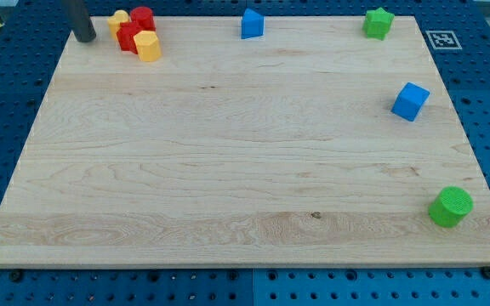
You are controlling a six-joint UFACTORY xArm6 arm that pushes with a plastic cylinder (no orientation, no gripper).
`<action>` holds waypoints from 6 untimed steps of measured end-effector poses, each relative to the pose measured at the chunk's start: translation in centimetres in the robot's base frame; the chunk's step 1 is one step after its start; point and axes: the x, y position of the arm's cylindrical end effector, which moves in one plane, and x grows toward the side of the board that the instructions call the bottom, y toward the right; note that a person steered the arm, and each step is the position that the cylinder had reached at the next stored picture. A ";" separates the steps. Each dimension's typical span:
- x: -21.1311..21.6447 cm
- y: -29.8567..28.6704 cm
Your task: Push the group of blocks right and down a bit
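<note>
At the counter's [228, 170] top-left corner, a cluster of four blocks is found: a yellow block [118, 19] at its left, a red cylinder [142, 17] at its top, a red block [128, 36] in the middle and a yellow hexagonal block [147, 46] at its lower right, all touching or nearly so. My tip [85, 38], a plain dark rod serving as the tool, with nothing to part or clamp, is set just left of the cluster; contact cannot be confirmed. The push right and down is judged not yet begun, since the group lies hard against the top edge.

Elsewhere are noted a blue block [252, 24] at the top edge, a green star [378, 23] near the top-right corner, a blue cube [410, 101] by the right edge and a green cylinder [450, 206] toward the bottom-right corner. Blocks appear matte plastic; the counter is pale, grained wood.
</note>
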 end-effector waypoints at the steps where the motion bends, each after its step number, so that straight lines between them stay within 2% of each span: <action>1: -3.2 0.2; 3: -3.3 0.8; 5: -3.2 6.7; 6: -3.2 6.7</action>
